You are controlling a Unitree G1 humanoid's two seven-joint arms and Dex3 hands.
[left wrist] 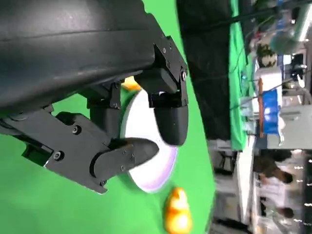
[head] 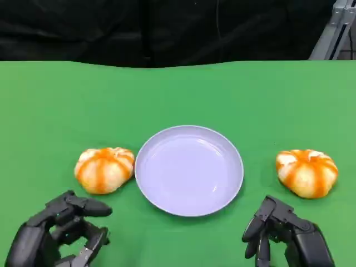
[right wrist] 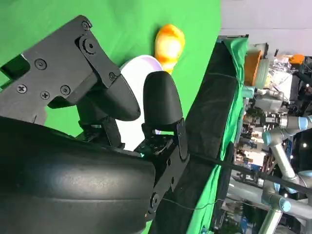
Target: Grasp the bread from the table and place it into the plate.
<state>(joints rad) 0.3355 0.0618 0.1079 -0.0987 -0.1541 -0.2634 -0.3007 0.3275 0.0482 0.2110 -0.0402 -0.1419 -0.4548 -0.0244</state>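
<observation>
- Left robot hand (head: 58,231) sits nearest the camera, on the near side of the plate (head: 189,169) and to its left; fingers apart, holding nothing. Right robot hand (head: 286,233) sits near and to the plate's right; fingers nearly closed, empty.
- Task items: one bread (head: 104,169) lies on the desk (head: 55,100) just beside the plate's left rim; a second bread (head: 307,172) lies to the plate's right, apart from the rim. Plate holds nothing.
- Risk: left bread is nearly against the rim, so fingers closing on it could catch the plate edge and shove or tip the plate.
- Risk: buns look rounded and soft; a shallow pinch may slip off or squash them.
- Risk: two breads, two hands. Both converging over the plate could collide.
- Surface: flat green cloth, black drape behind the plate's far side.
- Room: wrist views show cluttered benches and another robot arm (right wrist: 280,146), blurred.
</observation>
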